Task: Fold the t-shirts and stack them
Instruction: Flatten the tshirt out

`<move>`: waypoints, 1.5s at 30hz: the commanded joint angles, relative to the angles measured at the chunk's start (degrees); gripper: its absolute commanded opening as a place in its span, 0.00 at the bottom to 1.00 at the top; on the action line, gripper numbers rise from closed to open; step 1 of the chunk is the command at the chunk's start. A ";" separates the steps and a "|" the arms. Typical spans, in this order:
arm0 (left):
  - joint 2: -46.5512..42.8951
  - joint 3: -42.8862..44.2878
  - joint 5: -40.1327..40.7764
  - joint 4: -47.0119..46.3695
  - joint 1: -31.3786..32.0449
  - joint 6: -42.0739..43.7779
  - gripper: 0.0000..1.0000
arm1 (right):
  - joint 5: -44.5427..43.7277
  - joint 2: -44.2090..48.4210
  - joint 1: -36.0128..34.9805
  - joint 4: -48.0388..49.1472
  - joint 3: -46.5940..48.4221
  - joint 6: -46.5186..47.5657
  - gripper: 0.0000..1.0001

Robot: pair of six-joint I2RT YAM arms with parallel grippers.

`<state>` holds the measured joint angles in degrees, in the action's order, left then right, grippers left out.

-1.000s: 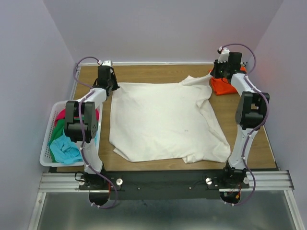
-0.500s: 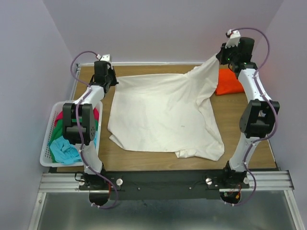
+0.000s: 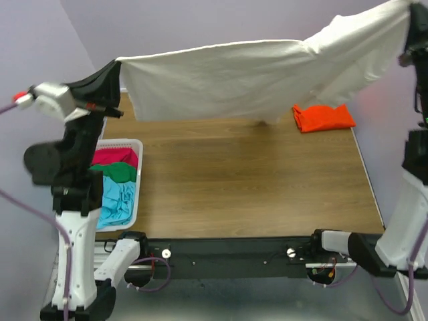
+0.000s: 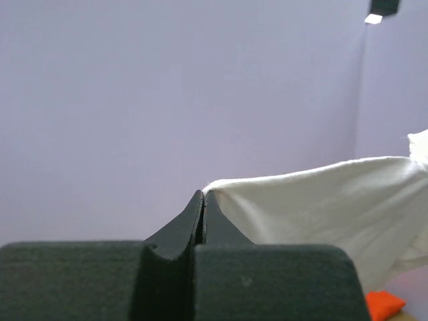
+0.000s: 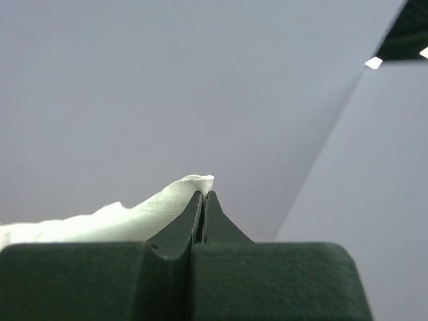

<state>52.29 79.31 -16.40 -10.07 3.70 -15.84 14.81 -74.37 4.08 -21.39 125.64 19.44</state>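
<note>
Cream-white shirt [image 3: 221, 77] hung spread crosswise above the surface [image 3: 254, 180], one corner pinched in the closed left pincer [image 4: 202, 195], the other in the closed right pincer [image 5: 202, 195].

- Soft, even light fills the overhead view; the desk [image 3: 254, 180] carries a mild sheen and hardly any hard shadow.
- Above the desk, the cream-white t-shirt [image 3: 254, 77] is bright, nearly washed out toward its right end.
- Left of the desk, the left arm [image 3: 77, 227] looks smeared, perhaps from motion; right of the desk, the right arm [image 3: 409, 214] is soft too.
- Both wrist views are flat and dimmer, the left with one small bright lamp patch [image 4: 373, 19], the right with two; the dark jaws near the lens are slightly unsharp.
</note>
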 commanded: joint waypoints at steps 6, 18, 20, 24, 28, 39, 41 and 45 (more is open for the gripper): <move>-8.96 8.75 -3.02 3.30 0.43 -1.57 0.00 | -12.35 4.14 -0.12 -4.54 18.74 5.52 0.01; -10.19 -2.99 -0.74 1.81 0.69 0.10 0.00 | -12.26 4.58 -0.12 -3.66 4.19 6.67 0.01; -10.28 -12.01 1.02 -0.47 0.69 0.89 0.00 | -9.98 3.88 -0.12 -3.23 -3.89 5.44 0.01; -5.90 -25.76 3.83 -5.13 0.60 1.60 0.00 | -3.92 1.60 -0.12 1.51 -19.87 2.36 0.01; 5.95 -31.58 6.46 -8.12 0.60 0.81 0.00 | 1.01 -5.06 -0.12 9.60 -31.59 -0.89 0.01; 55.97 -1.54 14.99 6.10 -0.36 3.18 0.00 | 3.31 -48.72 -0.21 22.36 -21.62 -14.16 0.02; 59.40 1.80 15.35 6.37 -0.54 3.35 0.00 | 3.12 -50.94 -0.30 21.66 -19.22 -13.82 0.02; 63.01 5.32 15.79 7.25 -0.54 4.67 0.00 | 2.51 -52.28 -0.30 21.56 -17.54 -13.29 0.03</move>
<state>113.91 80.38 -3.44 -4.71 3.64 -13.28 17.63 -128.20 4.08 -3.97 103.26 7.81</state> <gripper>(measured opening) 0.006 0.025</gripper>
